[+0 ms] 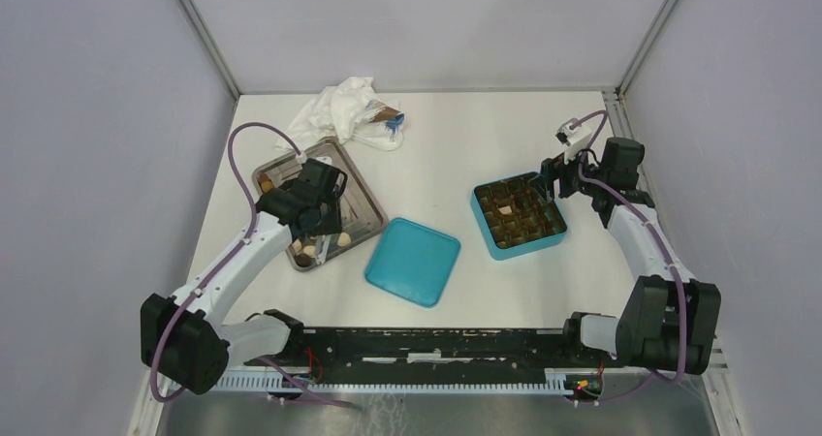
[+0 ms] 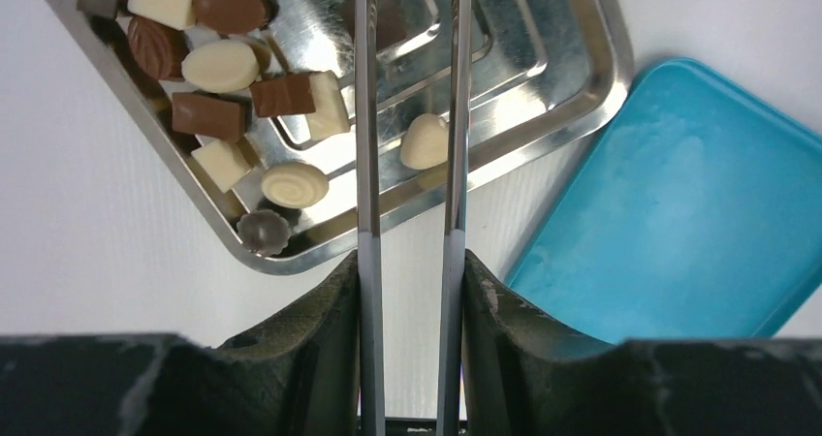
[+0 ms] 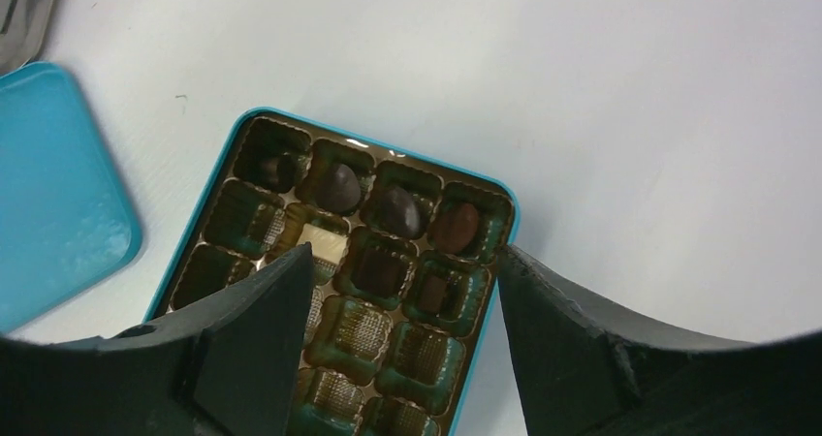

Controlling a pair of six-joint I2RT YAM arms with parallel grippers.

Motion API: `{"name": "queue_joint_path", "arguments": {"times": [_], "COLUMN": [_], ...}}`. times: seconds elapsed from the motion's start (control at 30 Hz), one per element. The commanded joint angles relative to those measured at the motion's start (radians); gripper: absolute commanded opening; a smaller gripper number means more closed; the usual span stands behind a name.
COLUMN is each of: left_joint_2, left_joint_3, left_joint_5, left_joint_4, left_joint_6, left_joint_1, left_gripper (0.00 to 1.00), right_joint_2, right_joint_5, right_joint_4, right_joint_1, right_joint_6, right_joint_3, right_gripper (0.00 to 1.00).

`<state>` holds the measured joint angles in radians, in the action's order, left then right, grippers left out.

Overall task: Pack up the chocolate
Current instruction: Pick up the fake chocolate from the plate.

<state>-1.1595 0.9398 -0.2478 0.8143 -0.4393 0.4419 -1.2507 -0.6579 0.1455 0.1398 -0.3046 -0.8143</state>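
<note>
Chocolate pieces (image 2: 221, 65), dark, mid-brown and cream, lie in a metal tray (image 2: 582, 97) at the left of the table. My left gripper (image 2: 409, 262) hovers over this tray (image 1: 363, 199), shut on metal tweezers (image 2: 366, 165). The tweezer blades stand apart, and a cream heart-shaped piece (image 2: 425, 140) shows between them on the tray. The tips run out of the frame. My right gripper (image 3: 402, 262) is open and empty above the teal box (image 3: 509, 203). Several dark pieces (image 3: 339, 186) and one cream piece (image 3: 320, 242) sit in its cells.
The teal lid (image 1: 412, 260) lies flat between the tray and the box (image 1: 514, 252). A crumpled white wrapper (image 1: 349, 111) sits at the back, behind the tray. Grey walls close in the table on three sides.
</note>
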Motion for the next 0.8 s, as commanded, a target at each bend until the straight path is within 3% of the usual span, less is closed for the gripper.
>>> {"name": "queue_joint_path", "arguments": {"times": [0.0, 0.77], "left_joint_2": [-0.001, -0.056], "left_joint_3": [0.061, 0.075], "left_joint_5": [-0.008, -0.073], "left_joint_4": [0.042, 0.138], "left_joint_6": [-0.002, -0.079], "left_joint_1": [-0.018, -0.017], "left_gripper": [0.43, 0.48], "right_joint_2": [-0.050, -0.076], "right_joint_5": [-0.094, -0.126], "right_joint_4": [0.013, 0.027], "right_joint_1": [0.002, -0.014], "right_joint_6": [-0.039, -0.047], "right_joint_3": [-0.002, -0.001], "right_gripper": [0.75, 0.75]}}
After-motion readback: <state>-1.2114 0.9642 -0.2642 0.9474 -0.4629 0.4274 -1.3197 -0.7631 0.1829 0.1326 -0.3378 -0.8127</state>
